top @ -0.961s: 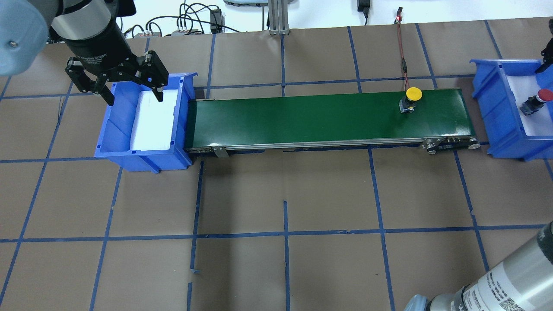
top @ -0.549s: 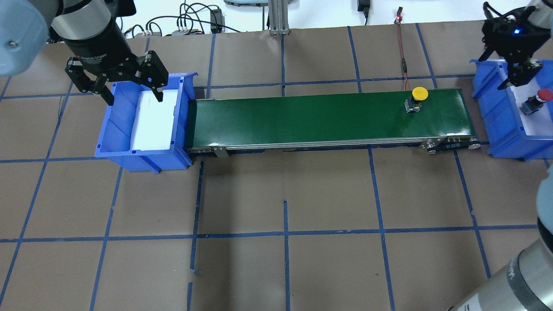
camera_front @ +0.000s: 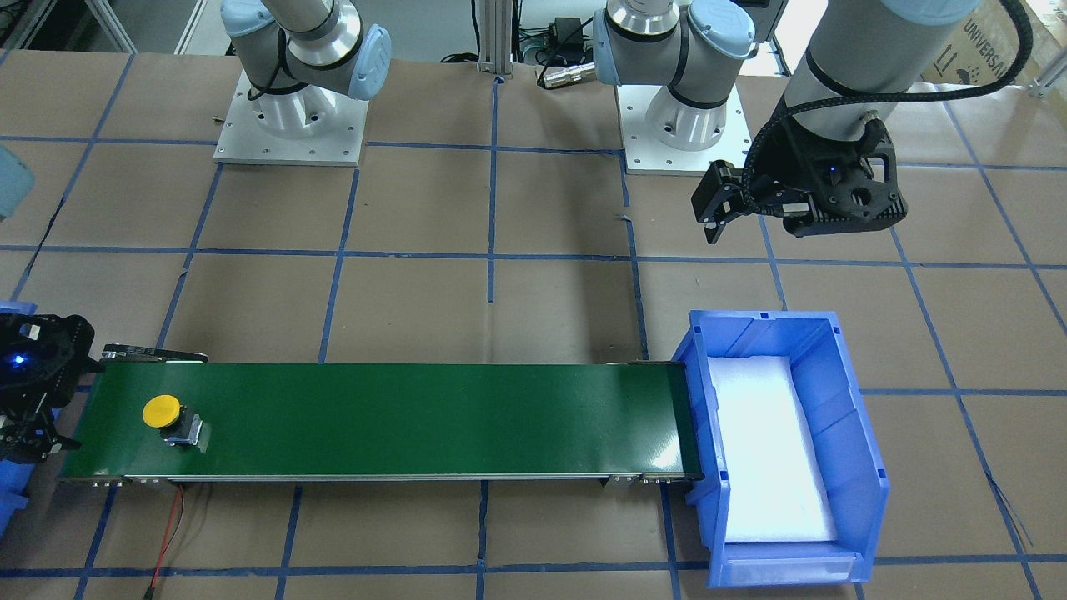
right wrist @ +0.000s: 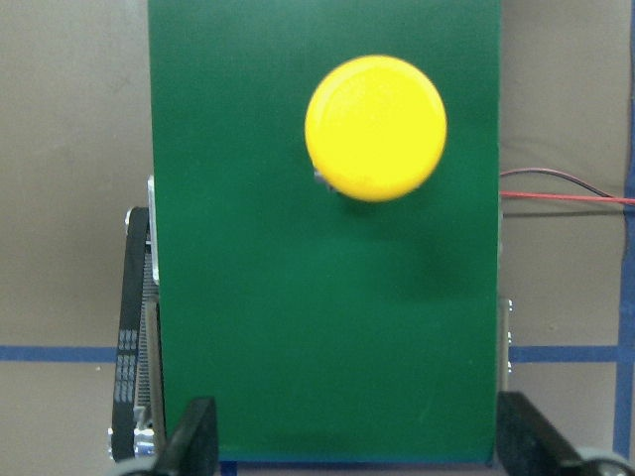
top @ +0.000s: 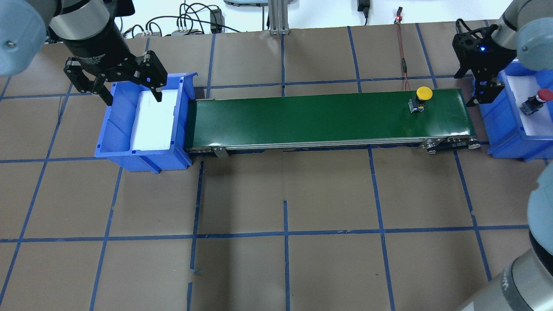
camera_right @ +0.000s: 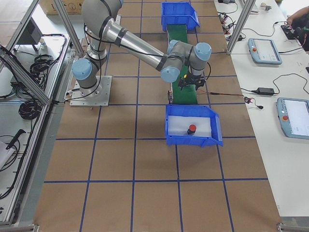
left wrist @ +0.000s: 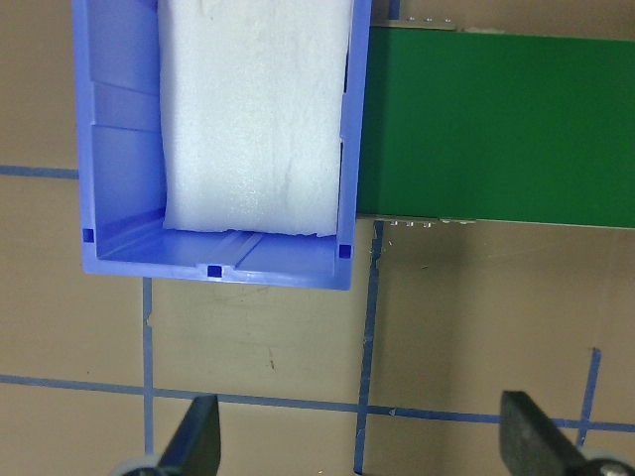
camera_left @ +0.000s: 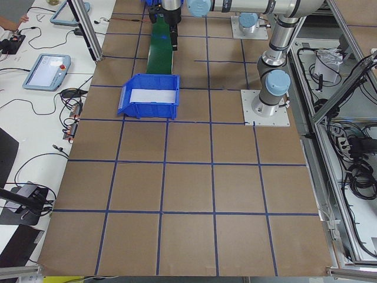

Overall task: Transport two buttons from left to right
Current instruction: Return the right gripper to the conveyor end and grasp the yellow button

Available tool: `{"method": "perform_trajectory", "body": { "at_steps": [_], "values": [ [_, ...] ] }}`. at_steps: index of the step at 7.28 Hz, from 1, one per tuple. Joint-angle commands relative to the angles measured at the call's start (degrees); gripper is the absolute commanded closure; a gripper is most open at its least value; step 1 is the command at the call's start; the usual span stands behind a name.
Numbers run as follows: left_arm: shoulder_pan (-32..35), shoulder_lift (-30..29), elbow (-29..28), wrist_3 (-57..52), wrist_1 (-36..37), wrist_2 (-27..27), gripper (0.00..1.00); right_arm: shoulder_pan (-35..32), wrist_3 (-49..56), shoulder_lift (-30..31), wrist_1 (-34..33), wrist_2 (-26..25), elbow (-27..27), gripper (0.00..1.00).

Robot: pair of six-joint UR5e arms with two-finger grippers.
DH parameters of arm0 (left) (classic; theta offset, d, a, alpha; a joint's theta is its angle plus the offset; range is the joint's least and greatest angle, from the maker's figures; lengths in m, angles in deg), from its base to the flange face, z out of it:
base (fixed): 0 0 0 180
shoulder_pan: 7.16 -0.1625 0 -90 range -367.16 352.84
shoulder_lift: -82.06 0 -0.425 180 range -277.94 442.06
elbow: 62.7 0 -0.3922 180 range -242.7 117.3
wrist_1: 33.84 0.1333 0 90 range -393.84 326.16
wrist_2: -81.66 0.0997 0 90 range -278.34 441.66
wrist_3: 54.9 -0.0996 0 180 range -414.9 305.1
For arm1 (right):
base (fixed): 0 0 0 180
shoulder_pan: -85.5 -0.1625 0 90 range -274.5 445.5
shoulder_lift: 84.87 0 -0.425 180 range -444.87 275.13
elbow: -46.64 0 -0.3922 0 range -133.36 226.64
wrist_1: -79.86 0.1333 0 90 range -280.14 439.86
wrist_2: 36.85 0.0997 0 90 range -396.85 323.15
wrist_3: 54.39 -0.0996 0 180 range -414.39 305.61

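The right claw (top: 484,93) hangs spread and empty over the right end of the green conveyor belt (top: 302,116). Its wrist view shows both fingertips (right wrist: 198,436) wide apart, with the yellow button (right wrist: 375,127) ahead of them on the belt and off-centre toward one edge.

The step in hand looks like picking that button up. To do it well, the claw should move forward and sideways until the cap sits midway between the fingers. It should then drop low enough to grip the dark body, not the broad cap (the cap would likely slip).

The red button (top: 538,101) already lies in the right bin. The left claw (top: 131,93) is spread and holds nothing, over the left bin (top: 108,129) on the desk.
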Motion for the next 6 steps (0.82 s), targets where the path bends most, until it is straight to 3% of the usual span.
{"method": "perform_trajectory", "body": {
  "at_steps": [1,6],
  "values": [
    [-0.5,0.0,0.1,0.0,0.0,0.0,0.0,-0.8,-2.2,0.9,-3.8,0.3,3.7,0.0],
    [-0.4,0.3,0.2,0.0,-0.5,0.0,0.0,-3.7,-1.6,0.4,-7.5,0.2,4.0,0.0]
  ]
}}
